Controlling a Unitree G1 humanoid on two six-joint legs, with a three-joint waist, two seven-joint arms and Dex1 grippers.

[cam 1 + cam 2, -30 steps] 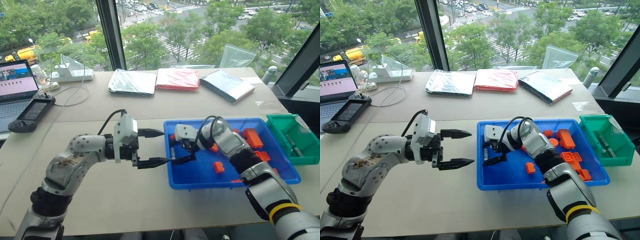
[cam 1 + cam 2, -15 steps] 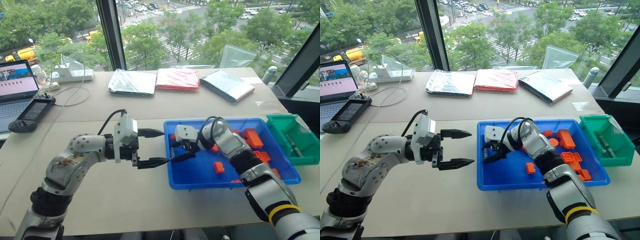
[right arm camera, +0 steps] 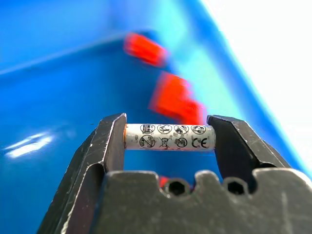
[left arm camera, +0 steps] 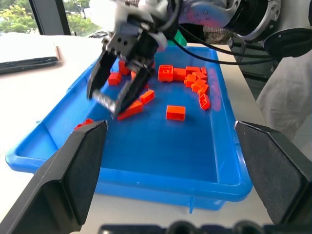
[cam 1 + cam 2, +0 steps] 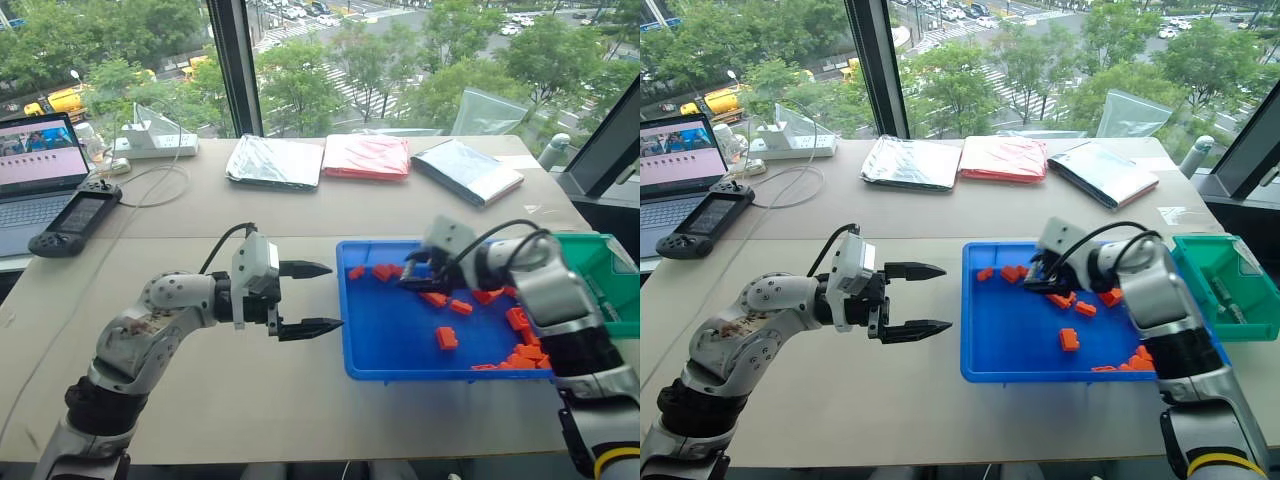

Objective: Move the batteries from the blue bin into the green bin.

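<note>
Right gripper [image 3: 168, 137] clamped a slim silvery-grey cylindrical battery [image 3: 169, 137] end to end between its black fingers, held above the large shallow bright-blue plastic bin [image 5: 400, 352] among small orange toy bricks [image 5: 445, 338]. Left gripper [image 5: 312, 297] spread wide, empty, beside the bin. Deeper green plastic bin [image 5: 1210, 262] at right.

Both arms are silver-grey metal with black joints. Each end effector, left [image 5: 318, 297] and right [image 5: 412, 279], has two black fingers on a white wrist block, fed by looping black cables.
</note>
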